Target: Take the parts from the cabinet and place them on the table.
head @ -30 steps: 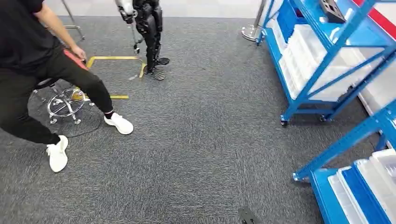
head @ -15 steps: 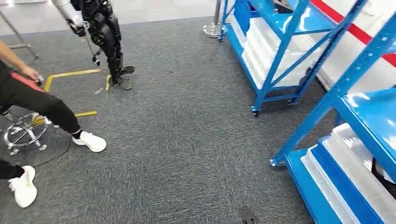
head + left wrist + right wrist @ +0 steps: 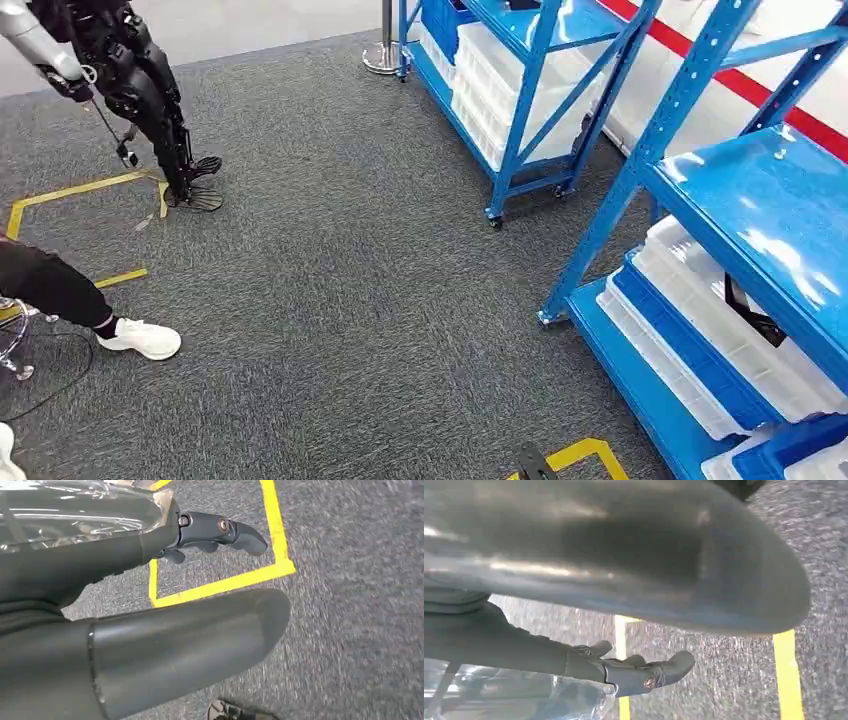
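Note:
The near blue cabinet rack (image 3: 782, 205) fills the right of the head view. White trays (image 3: 705, 285) and a blue tray (image 3: 690, 345) sit on its low shelf, and a dark part (image 3: 752, 312) lies in one white tray. My left hand (image 3: 210, 532) hangs over the grey carpet with its fingers held out apart from the thick thumb, nothing between them. My right hand (image 3: 644, 672) hangs the same way, also holding nothing. A clear glossy film lies along the base of each hand.
A second blue rack (image 3: 525, 95) with white trays stands farther back. Another robot (image 3: 145, 95) stands at the far left by yellow floor tape. A seated person's leg and white shoe (image 3: 140, 338) are at the left edge. A yellow floor mark (image 3: 588, 455) lies just below me.
The whole picture has shifted: the camera has swung right toward the racks, so the near rack now looms large at the right and the person has slid to the left edge.

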Tool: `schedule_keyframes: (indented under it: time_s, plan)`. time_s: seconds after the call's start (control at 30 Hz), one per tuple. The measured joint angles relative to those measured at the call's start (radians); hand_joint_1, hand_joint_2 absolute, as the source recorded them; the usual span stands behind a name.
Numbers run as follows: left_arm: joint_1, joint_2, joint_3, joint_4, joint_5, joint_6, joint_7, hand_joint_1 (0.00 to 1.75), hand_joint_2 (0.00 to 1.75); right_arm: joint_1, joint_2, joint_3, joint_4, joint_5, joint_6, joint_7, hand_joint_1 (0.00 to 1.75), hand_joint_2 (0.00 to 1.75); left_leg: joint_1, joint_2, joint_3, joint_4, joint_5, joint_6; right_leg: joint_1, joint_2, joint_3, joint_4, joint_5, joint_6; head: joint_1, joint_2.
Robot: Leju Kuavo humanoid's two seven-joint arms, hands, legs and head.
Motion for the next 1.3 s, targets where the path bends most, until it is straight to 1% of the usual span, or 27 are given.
schedule_keyframes:
  time_s: [0.03,0.1,0.13,0.17,0.2,0.23,0.27,0.3,0.33,0.37,0.43,0.47,0.5,0.63,0.7,0.77,0.83,0.87,0.93,0.97,1.0,1.13,1.17,1.2,1.23,1.27,1.3]
  plan:
    - [0.000,0.002,0.002,0.000,0.000,-0.008,0.007,0.00,0.00,-0.001,0.002,-0.005,0.000,-0.007,-0.001,0.003,0.00,0.00,0.003,0.007,0.006,-0.007,0.001,-0.005,0.000,0.015,-0.002,0.003,0.000,-0.012,-0.001,0.000]
    - [-0.002,0.000,0.005,0.000,0.000,-0.028,0.021,0.00,0.00,0.002,0.000,-0.019,0.000,-0.020,-0.002,0.017,0.00,0.00,0.004,0.027,0.019,-0.014,0.000,-0.012,0.007,0.036,-0.010,-0.001,0.001,-0.020,-0.002,0.000]
    - [-0.002,-0.001,0.005,0.000,0.000,-0.039,0.025,0.00,0.00,0.003,0.000,-0.027,0.000,-0.029,-0.003,0.023,0.00,0.00,0.008,0.023,0.021,-0.012,-0.006,-0.020,-0.007,0.045,-0.001,-0.008,0.005,-0.030,-0.002,0.000]
    - [-0.004,0.001,0.005,0.000,-0.002,-0.052,0.031,0.00,0.00,0.008,0.002,-0.034,0.000,-0.041,-0.008,0.027,0.00,0.00,0.012,-0.025,0.016,0.006,-0.019,-0.023,-0.019,0.058,0.004,-0.010,0.006,-0.033,-0.006,0.000]
    - [-0.003,0.002,0.005,0.000,-0.003,-0.066,0.036,0.00,0.00,0.007,0.000,-0.044,0.000,-0.052,-0.011,0.029,0.00,0.00,0.012,-0.065,-0.007,0.055,-0.050,-0.022,-0.018,0.065,0.006,-0.010,0.005,-0.044,-0.007,0.000]
    - [-0.002,0.002,0.005,0.000,-0.005,-0.078,0.043,0.00,0.00,0.004,0.001,-0.053,0.000,-0.060,-0.013,0.029,0.00,0.00,0.012,-0.084,-0.044,0.129,-0.091,-0.021,-0.017,0.074,0.007,-0.010,0.005,-0.055,-0.008,0.000]
    - [0.002,0.003,0.005,0.000,-0.006,-0.091,0.052,0.00,0.00,0.002,0.002,-0.060,0.000,-0.067,-0.013,0.029,0.00,0.00,0.012,-0.093,-0.094,0.224,-0.133,-0.022,-0.014,0.089,0.007,-0.010,0.004,-0.056,-0.008,0.000]
    - [0.004,0.007,0.005,0.000,-0.007,-0.108,0.065,0.00,0.00,0.002,0.003,-0.067,0.000,-0.069,-0.013,0.029,0.00,0.00,0.012,-0.096,-0.134,0.292,-0.150,-0.022,-0.011,0.104,0.008,-0.010,0.003,-0.057,-0.008,0.000]
    - [0.005,0.008,0.005,0.000,-0.009,-0.129,0.087,0.00,0.00,0.004,0.003,-0.073,0.000,-0.072,-0.008,0.029,0.00,0.00,0.012,-0.096,-0.152,0.311,-0.141,-0.022,-0.010,0.119,0.010,-0.010,0.003,-0.057,-0.008,0.000]
    - [0.005,0.009,0.005,0.000,-0.009,-0.150,0.115,0.00,0.00,0.005,0.002,-0.081,0.000,-0.084,-0.006,0.029,0.00,0.00,0.013,-0.096,-0.147,0.284,-0.108,-0.021,-0.010,0.133,0.011,-0.010,0.003,-0.057,-0.008,0.000]
    - [0.005,0.011,0.005,0.000,-0.008,-0.171,0.151,0.00,0.00,0.005,0.002,-0.101,0.000,-0.105,0.000,0.028,0.00,0.00,0.019,-0.109,-0.078,0.126,-0.008,-0.020,-0.012,0.165,0.017,-0.008,0.003,-0.055,-0.008,0.000]
    - [0.005,0.013,0.006,0.000,-0.008,-0.175,0.157,0.00,0.00,0.005,0.002,-0.108,0.000,-0.106,0.001,0.028,0.00,0.00,0.026,-0.149,-0.046,0.055,0.024,-0.022,-0.013,0.176,0.016,-0.005,0.002,-0.054,-0.008,0.000]
    - [0.004,0.013,0.006,0.001,-0.008,-0.176,0.159,0.00,0.00,0.002,0.001,-0.114,0.000,-0.108,0.002,0.027,0.00,0.00,0.030,-0.200,-0.032,0.015,0.020,-0.026,0.001,0.187,0.007,0.008,-0.003,-0.043,-0.007,0.000]
    - [0.001,0.013,0.007,0.002,-0.007,-0.182,0.164,0.00,0.00,0.010,0.000,-0.130,0.000,-0.113,0.002,0.026,0.00,0.00,0.019,-0.146,-0.033,0.014,0.027,0.001,-0.011,0.231,-0.012,-0.006,0.005,-0.017,-0.007,0.000]
    - [-0.002,0.015,0.009,0.002,-0.007,-0.182,0.164,0.00,0.00,0.010,0.002,-0.133,0.000,-0.115,0.002,0.026,0.00,0.00,0.019,-0.120,-0.027,0.003,0.033,0.019,-0.005,0.121,-0.039,0.053,-0.025,-0.022,0.000,0.000]
    - [0.001,0.016,0.014,0.002,0.011,-0.207,0.165,0.00,0.00,0.002,0.002,-0.147,0.000,-0.146,-0.002,0.017,0.00,0.00,0.012,-0.086,-0.027,0.003,0.031,0.023,-0.007,0.085,-0.118,0.207,-0.093,-0.031,0.000,0.000]
    - [0.003,0.017,0.026,0.002,0.034,-0.255,0.165,0.00,0.00,0.003,0.003,-0.166,0.000,-0.151,-0.006,0.010,0.00,0.00,0.008,-0.055,-0.027,0.003,0.029,0.026,-0.010,0.081,-0.169,0.313,-0.120,-0.026,0.000,0.000]
    - [0.003,0.017,0.031,0.002,0.039,-0.286,0.165,0.00,0.00,0.006,0.002,-0.168,0.000,-0.136,-0.006,0.009,0.00,0.00,0.008,-0.043,-0.026,0.003,0.027,0.026,-0.011,0.080,-0.161,0.297,-0.110,-0.019,0.000,0.000]
    - [0.002,0.018,0.033,0.002,0.041,-0.348,0.166,0.00,0.00,0.007,-0.002,-0.166,0.000,-0.106,0.006,0.009,0.00,0.00,0.008,-0.018,-0.023,0.003,0.023,0.020,-0.011,0.066,-0.078,0.142,-0.050,0.001,0.000,0.000]
    - [0.002,0.018,0.033,0.002,0.038,-0.380,0.166,0.00,0.00,0.006,-0.003,-0.166,0.000,-0.096,0.013,0.009,0.00,0.00,0.008,-0.007,-0.019,0.003,0.020,0.016,-0.011,0.031,-0.024,0.046,-0.021,0.007,0.000,0.000]
    - [0.001,0.021,0.033,0.001,0.029,-0.396,0.166,0.00,0.00,0.002,-0.003,-0.166,0.000,-0.094,0.015,0.008,0.00,0.00,-0.001,0.002,-0.015,0.005,0.014,0.007,-0.003,-0.013,-0.003,0.007,-0.013,-0.002,-0.001,0.000]
    - [-0.004,0.024,0.033,0.001,0.011,-0.426,0.174,0.00,0.00,0.003,-0.005,-0.166,0.000,-0.084,0.020,0.008,0.00,0.00,0.002,0.041,0.010,-0.005,0.005,-0.012,0.008,0.031,-0.004,0.000,-0.007,-0.025,-0.003,0.000]
    - [-0.006,0.025,0.033,-0.002,0.010,-0.425,0.174,0.00,0.00,0.005,-0.005,-0.166,0.000,-0.083,0.020,0.008,0.00,0.00,0.010,0.024,0.011,-0.001,-0.004,-0.023,-0.016,0.046,0.013,-0.007,-0.002,-0.037,-0.003,0.000]
    - [-0.010,0.026,0.033,-0.002,0.006,-0.418,0.174,0.00,0.00,0.006,-0.003,-0.166,0.000,-0.081,0.020,0.010,0.00,0.00,0.011,-0.034,0.002,0.026,-0.021,-0.025,-0.013,0.055,0.014,-0.007,-0.003,-0.038,-0.006,0.000]
    - [-0.011,0.024,0.032,-0.002,0.002,-0.413,0.174,0.00,0.00,0.004,-0.005,-0.167,0.000,-0.080,0.020,0.011,0.00,0.00,0.011,-0.066,-0.026,0.083,-0.054,-0.024,-0.013,0.063,0.015,-0.007,-0.003,-0.046,-0.009,0.000]
    - [-0.010,0.024,0.032,-0.002,-0.003,-0.408,0.174,0.00,0.00,0.001,-0.004,-0.167,0.000,-0.080,0.020,0.011,0.00,0.00,0.011,-0.082,-0.065,0.159,-0.092,-0.024,-0.012,0.075,0.015,-0.007,-0.005,-0.055,-0.009,0.000]
    - [-0.007,0.024,0.032,-0.001,-0.010,-0.397,0.174,0.00,0.00,-0.001,-0.002,-0.167,0.000,-0.080,0.018,0.013,0.00,0.00,0.011,-0.090,-0.110,0.240,-0.124,-0.025,-0.009,0.090,0.015,-0.006,-0.005,-0.056,-0.009,0.000]
